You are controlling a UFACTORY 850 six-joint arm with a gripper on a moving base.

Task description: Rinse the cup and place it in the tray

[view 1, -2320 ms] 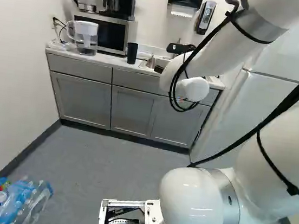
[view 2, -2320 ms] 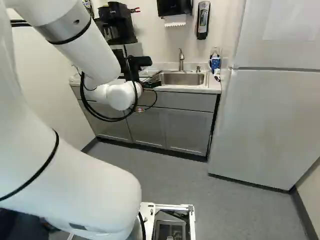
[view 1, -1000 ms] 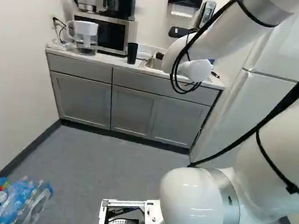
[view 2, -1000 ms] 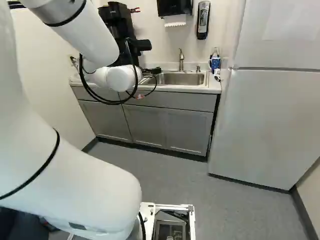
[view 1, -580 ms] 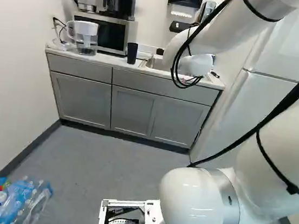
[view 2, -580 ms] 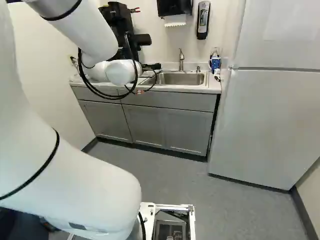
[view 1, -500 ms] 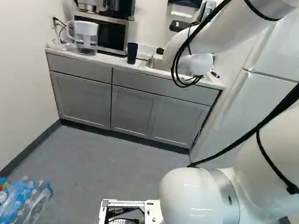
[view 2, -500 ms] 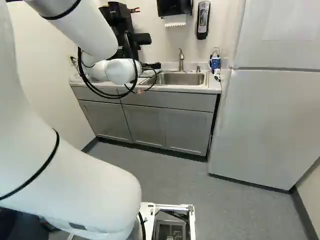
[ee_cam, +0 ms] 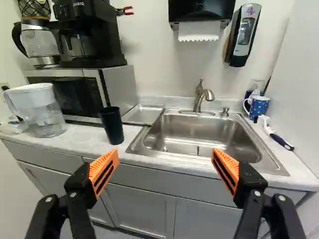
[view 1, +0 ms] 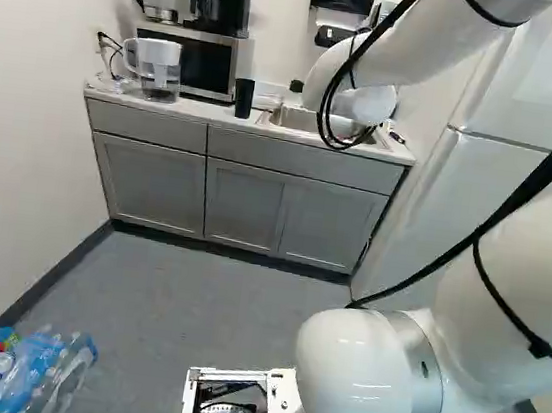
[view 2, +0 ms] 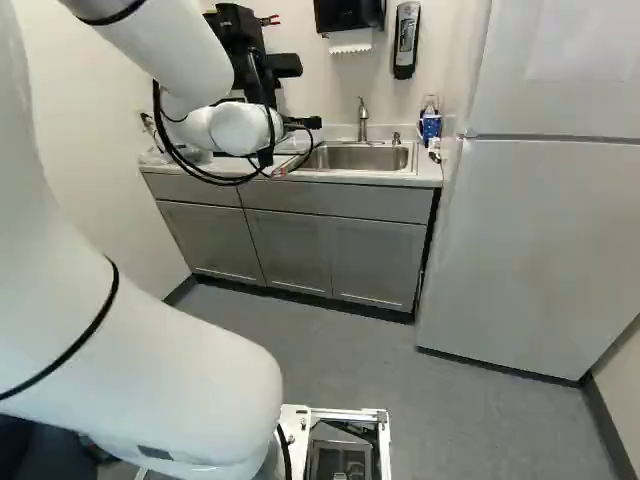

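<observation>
In the right base view my gripper (view 2: pixel 302 123) shows only as a black part beyond the white wrist, above the counter near the sink. Seen from the wrist, the gripper (ee_cam: pixel 165 162) is wide open with nothing between its orange pads. A black cup (ee_cam: pixel 112 125) stands upright on the counter, ahead of the gripper and nearer its left finger; it also shows as a dark cup (view 1: pixel 244 98) in the left base view. Between cup and microwave on one side and the sink (ee_cam: pixel 199 133) on the other lies a shallow metal tray (ee_cam: pixel 143 114). The faucet (ee_cam: pixel 203 94) rises behind the basin.
A water pitcher (ee_cam: pixel 41 110) and a microwave (ee_cam: pixel 65 94) with coffee makers on top stand left of the cup. Right of the sink are a blue mug (ee_cam: pixel 258 106) and a brush (ee_cam: pixel 279 138). The fridge (view 2: pixel 540 240) borders the counter; bottles (view 1: pixel 34 368) lie on the floor.
My arm's wrist has risen against its lowest joint, and more of the sink shows in the left base view. The cup and the base have not moved.
</observation>
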